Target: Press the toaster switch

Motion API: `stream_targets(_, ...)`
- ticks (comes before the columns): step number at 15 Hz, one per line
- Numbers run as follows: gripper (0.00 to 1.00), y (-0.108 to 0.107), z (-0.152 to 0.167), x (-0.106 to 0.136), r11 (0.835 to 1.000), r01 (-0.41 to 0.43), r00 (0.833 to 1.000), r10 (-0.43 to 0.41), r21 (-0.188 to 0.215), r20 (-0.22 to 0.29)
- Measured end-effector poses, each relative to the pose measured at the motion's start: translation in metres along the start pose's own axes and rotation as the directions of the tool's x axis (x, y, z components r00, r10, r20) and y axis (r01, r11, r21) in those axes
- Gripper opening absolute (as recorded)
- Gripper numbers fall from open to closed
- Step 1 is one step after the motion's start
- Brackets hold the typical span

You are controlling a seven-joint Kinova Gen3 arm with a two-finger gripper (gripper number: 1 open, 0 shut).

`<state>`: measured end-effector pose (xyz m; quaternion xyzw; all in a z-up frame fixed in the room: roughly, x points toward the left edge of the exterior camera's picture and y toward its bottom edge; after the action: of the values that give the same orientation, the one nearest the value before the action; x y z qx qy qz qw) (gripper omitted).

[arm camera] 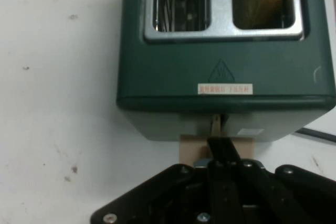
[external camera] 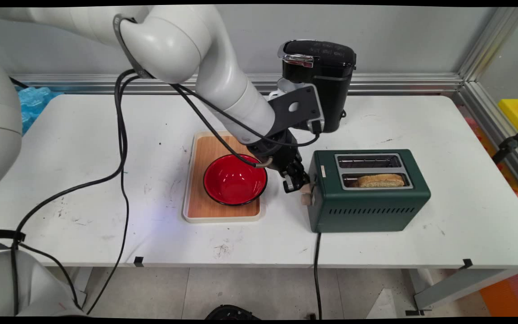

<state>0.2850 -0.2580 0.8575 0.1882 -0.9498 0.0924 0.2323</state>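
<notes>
At frame centre the hand [external camera: 296,182] sits clenched, its fingers together on the beige lever [external camera: 306,194] at the green toaster's [external camera: 369,204] left end. The toaster stretches rightward from it across the bench [external camera: 106,211], toast [external camera: 381,180] in the nearer slot.

Arm reaches low, hand [external camera: 298,183] with fingers closed.

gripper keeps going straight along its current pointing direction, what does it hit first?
Most likely the toaster's beige lever on the end of the green toaster: in the hand view the gripper sits right over that lever, fingers together. Whether it already touches is unclear. Below the lever lies the white table.
</notes>
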Motion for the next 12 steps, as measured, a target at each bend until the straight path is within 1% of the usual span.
stream_targets(7,0.0,0.001,0.015,-0.009,1.0,-0.002,1.0,0.002,-0.006,-0.005)
stream_targets(12,0.0,0.002,0.019,-0.014,1.0,-0.002,1.0,0.002,-0.012,-0.004)
